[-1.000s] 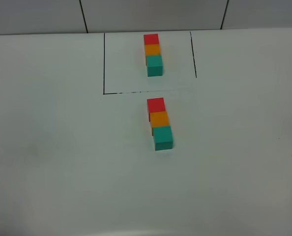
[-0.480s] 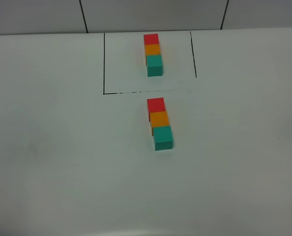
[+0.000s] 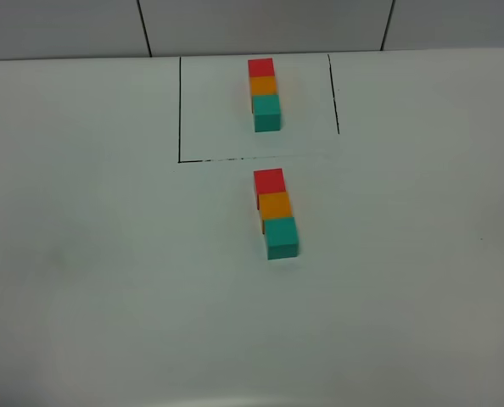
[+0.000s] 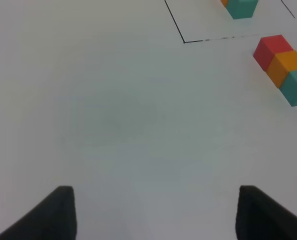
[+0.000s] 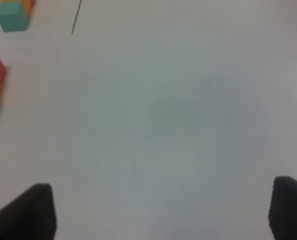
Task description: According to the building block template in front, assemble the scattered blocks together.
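Exterior high view shows the white table with a black-lined box, upper centre, holding the building block template. Just below it, mid-frame, the red cube, orange cube and teal cube touch in matching order, slightly askew. Assembly looks finished. Left gripper and right gripper stand spread, empty, well apart from the cubes.

Matte blocks; smooth, faintly glossy white table, perhaps laminate.
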